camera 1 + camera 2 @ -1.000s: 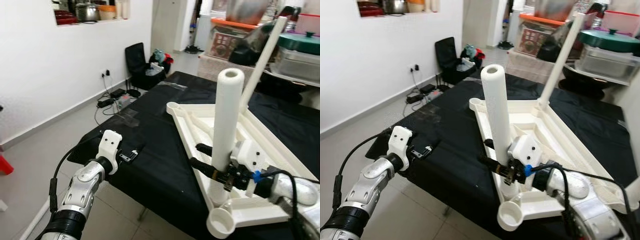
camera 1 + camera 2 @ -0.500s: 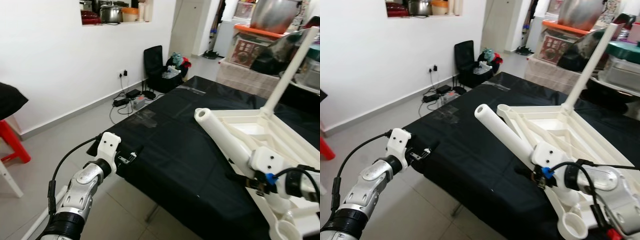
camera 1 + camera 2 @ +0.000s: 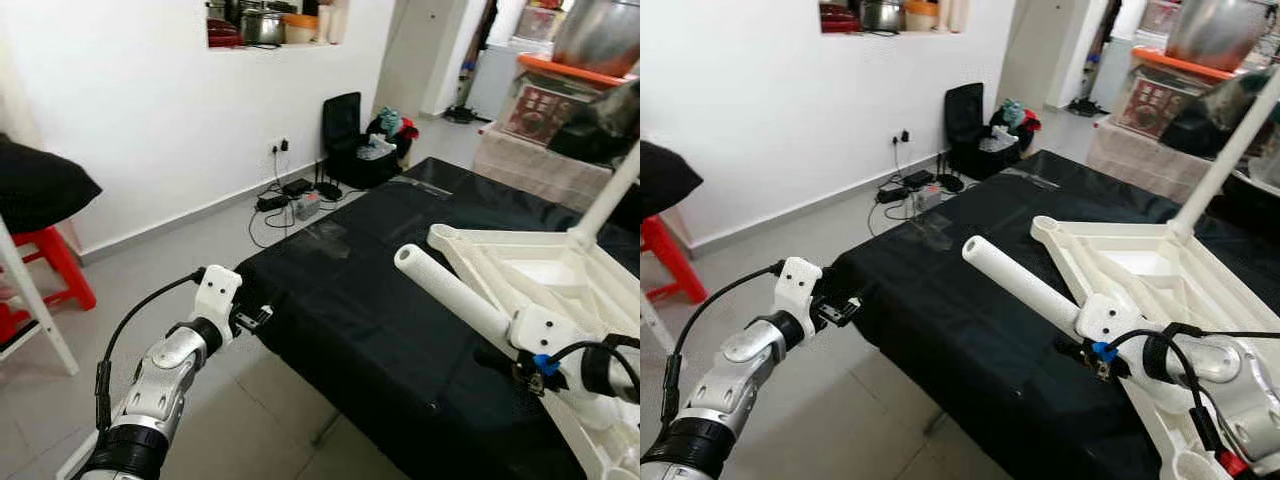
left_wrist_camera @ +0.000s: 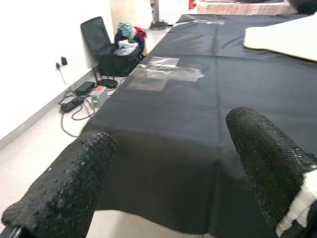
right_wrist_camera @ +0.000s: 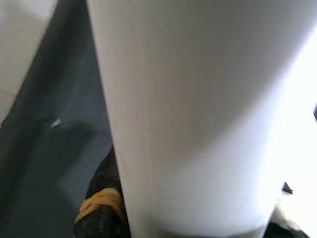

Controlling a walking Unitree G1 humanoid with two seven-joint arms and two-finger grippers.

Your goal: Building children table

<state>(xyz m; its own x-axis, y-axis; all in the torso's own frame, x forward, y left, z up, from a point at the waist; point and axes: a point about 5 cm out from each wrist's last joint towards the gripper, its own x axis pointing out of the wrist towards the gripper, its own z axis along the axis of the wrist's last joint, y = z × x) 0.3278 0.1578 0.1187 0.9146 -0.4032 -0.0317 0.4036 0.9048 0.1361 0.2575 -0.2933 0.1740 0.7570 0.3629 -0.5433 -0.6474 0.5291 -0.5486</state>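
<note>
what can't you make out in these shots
- Right gripper: fingertips hidden behind the white table leg in the eye views.
- Upside-down tabletop: far side cut off by the frame edge.
- Right wrist view: blurred, mostly the leg's surface.
- Items on the wall shelf: too small.

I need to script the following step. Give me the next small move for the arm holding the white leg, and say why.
Probably tip the white table leg back upright and line its lower end over a corner socket of the upturned white tabletop. The right gripper is clamped on the leg, which now lies slanted over the black cloth, not seated. One leg already stands upright in a far corner.
</note>
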